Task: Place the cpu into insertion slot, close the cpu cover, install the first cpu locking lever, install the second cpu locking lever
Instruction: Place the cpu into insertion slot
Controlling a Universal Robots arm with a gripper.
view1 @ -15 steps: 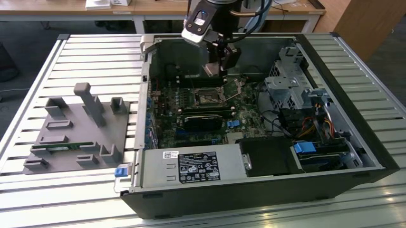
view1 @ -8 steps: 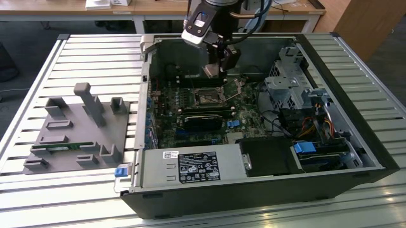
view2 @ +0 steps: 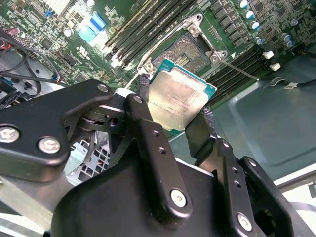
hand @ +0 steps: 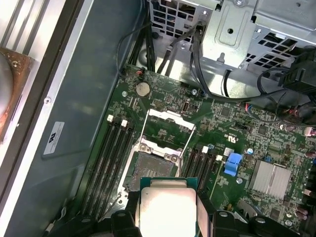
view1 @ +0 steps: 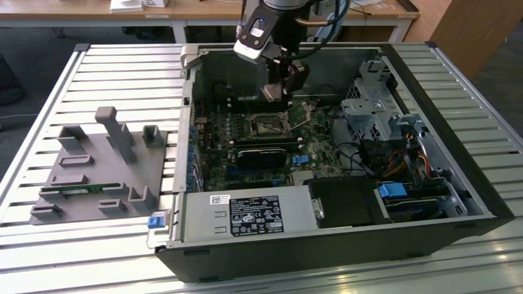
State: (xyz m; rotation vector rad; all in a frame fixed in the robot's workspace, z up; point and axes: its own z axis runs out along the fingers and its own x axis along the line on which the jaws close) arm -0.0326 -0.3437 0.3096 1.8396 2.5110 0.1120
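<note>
Cpu (view2: 180, 96), gripper (view2: 174, 116) pinching its hidden edges, hangs near insertion slot (view2: 185, 52).

We're looking across a wide table (view1: 49, 79) topped with pale silvery metal slats, dark grooves running between them, and a soft, even light lies over the whole surface with a mild sheen on the near slats. Behind it stands a wooden desk (view1: 204, 11) on white legs (view1: 177, 30), a few white items (view1: 131, 5) lying on top, and the dark grey floor (view1: 49, 35) shows underneath. Over at the exterior view's right, a tall wood-coloured panel (view1: 466, 30) stands just beside that desk, above more of the dark floor.
</note>
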